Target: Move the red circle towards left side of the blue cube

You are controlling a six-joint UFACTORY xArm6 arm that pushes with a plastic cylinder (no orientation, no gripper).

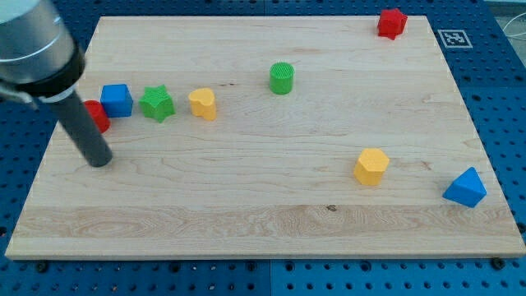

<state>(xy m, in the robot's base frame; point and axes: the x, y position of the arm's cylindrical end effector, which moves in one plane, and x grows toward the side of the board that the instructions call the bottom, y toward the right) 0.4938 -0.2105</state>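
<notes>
The red circle (pixel 99 115) lies near the board's left edge, partly hidden behind my rod. It sits just left of and slightly below the blue cube (pixel 117 99), close to or touching it. My tip (pixel 99 161) rests on the board just below the red circle, apart from the cube.
A green star (pixel 156 103) and a yellow heart-like block (pixel 203 104) line up right of the cube. A green cylinder (pixel 281 78) stands mid-top. A red block (pixel 392 22) is top right. A yellow hexagon (pixel 371 166) and blue triangle (pixel 465 187) lie lower right. Wooden board (pixel 263 214).
</notes>
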